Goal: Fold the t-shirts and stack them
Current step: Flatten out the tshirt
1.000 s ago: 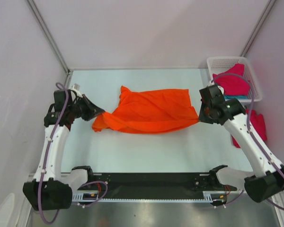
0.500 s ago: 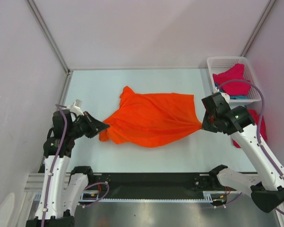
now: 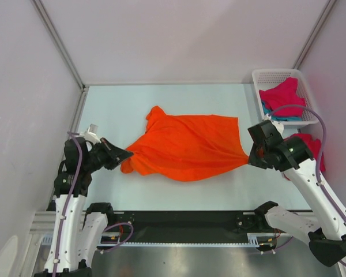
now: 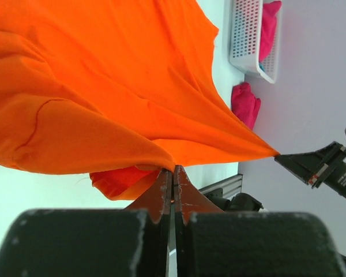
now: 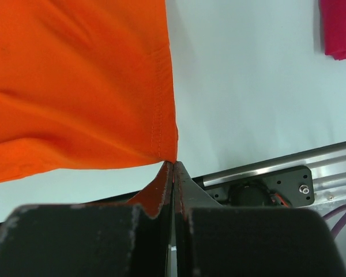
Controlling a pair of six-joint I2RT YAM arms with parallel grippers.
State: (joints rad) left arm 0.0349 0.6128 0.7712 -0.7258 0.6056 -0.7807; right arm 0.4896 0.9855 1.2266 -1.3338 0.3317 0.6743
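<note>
The bright orange t-shirt (image 3: 187,145) is stretched across the middle of the table between both grippers. My left gripper (image 3: 127,154) is shut on its left end; in the left wrist view (image 4: 173,168) the cloth (image 4: 104,86) fans out from the closed tips. My right gripper (image 3: 249,156) is shut on its right hemmed corner, which also shows in the right wrist view (image 5: 173,162) below the orange cloth (image 5: 75,75). A magenta-red t-shirt (image 3: 285,98) lies over a teal one (image 3: 285,118) in the basket. A second magenta-red t-shirt (image 3: 314,151) lies on the table at the right.
The white mesh basket (image 3: 271,75) stands at the back right corner. A black rail (image 3: 184,222) runs along the near table edge between the arm bases. Walls close in on the left, back and right.
Both grippers have drawn the orange t-shirt nearer to the front edge, mostly in the first half second. The left gripper has stayed at the same height; the cloth now hangs tauter between them.
</note>
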